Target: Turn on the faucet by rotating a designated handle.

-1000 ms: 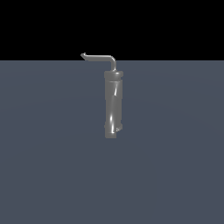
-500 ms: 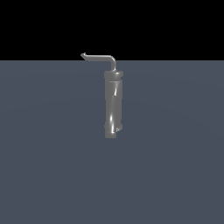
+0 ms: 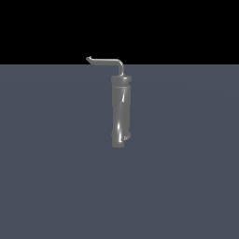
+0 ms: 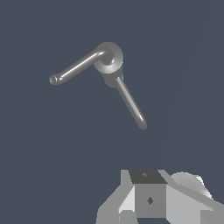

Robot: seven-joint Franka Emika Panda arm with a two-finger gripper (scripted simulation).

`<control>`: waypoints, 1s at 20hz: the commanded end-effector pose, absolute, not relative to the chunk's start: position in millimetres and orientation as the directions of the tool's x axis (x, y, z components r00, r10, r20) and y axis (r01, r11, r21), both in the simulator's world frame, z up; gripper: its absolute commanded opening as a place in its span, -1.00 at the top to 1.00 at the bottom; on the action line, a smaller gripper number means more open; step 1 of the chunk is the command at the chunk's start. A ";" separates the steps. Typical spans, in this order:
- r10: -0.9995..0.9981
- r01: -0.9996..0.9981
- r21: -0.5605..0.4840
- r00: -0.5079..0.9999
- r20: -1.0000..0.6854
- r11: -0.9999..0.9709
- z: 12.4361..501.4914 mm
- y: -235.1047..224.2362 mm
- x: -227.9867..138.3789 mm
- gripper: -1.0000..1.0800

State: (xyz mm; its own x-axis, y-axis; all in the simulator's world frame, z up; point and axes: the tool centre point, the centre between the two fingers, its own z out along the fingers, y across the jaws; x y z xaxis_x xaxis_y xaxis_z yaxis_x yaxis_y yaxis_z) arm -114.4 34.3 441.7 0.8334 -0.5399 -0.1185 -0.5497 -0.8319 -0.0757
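Observation:
The faucet [image 3: 121, 112] is a tall, slim, glossy grey cylinder standing upright on the flat grey ground. From its top the handle [image 3: 105, 60], a thin bent rod with a small upturned tip, reaches toward the exterior view's left. The wrist view looks down on the faucet's round cap [image 4: 109, 59], with the handle [image 4: 74, 69] running out from it. A second straight rod [image 4: 131, 105] points from the cap toward my gripper [image 4: 146, 176]. Only a grey block and white parts of the gripper show at the picture's edge, well apart from the faucet, and the finger gap is not visible. The exterior view does not show the gripper.
Flat blue-grey ground [image 3: 56, 186] spreads around the faucet, under a black background. No other objects show.

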 end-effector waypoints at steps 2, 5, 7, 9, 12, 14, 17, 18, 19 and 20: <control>-0.616 -0.626 -0.068 0.778 -0.128 -0.777 432.7 37.8 -95.0 1.00; -0.676 -0.687 -0.058 0.725 -0.133 -0.725 424.3 40.7 -78.8 1.00; -0.714 -0.724 -0.051 0.687 -0.135 -0.687 418.3 42.8 -68.2 1.00; -0.750 -0.760 -0.043 0.647 -0.135 -0.648 412.0 44.8 -57.6 1.00; -0.800 -0.810 -0.031 0.584 -0.134 -0.586 402.1 48.0 -42.1 1.00; -0.831 -0.840 -0.023 0.540 -0.131 -0.542 395.2 50.2 -31.9 1.00; -0.873 -0.880 -0.012 0.472 -0.123 -0.474 384.4 53.6 -17.0 1.00; -0.886 -0.892 -0.008 0.449 -0.120 -0.451 380.7 54.8 -12.0 1.00; -0.898 -0.904 -0.005 0.425 -0.117 -0.427 377.0 56.0 -7.2 1.00; -0.909 -0.915 -0.001 0.401 -0.113 -0.404 373.2 57.2 -2.4 1.00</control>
State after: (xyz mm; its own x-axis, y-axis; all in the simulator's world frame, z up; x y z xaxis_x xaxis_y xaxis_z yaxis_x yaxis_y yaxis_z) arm -9.9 55.2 378.9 0.4383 -0.8910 -0.1184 -0.8976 -0.4407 -0.0061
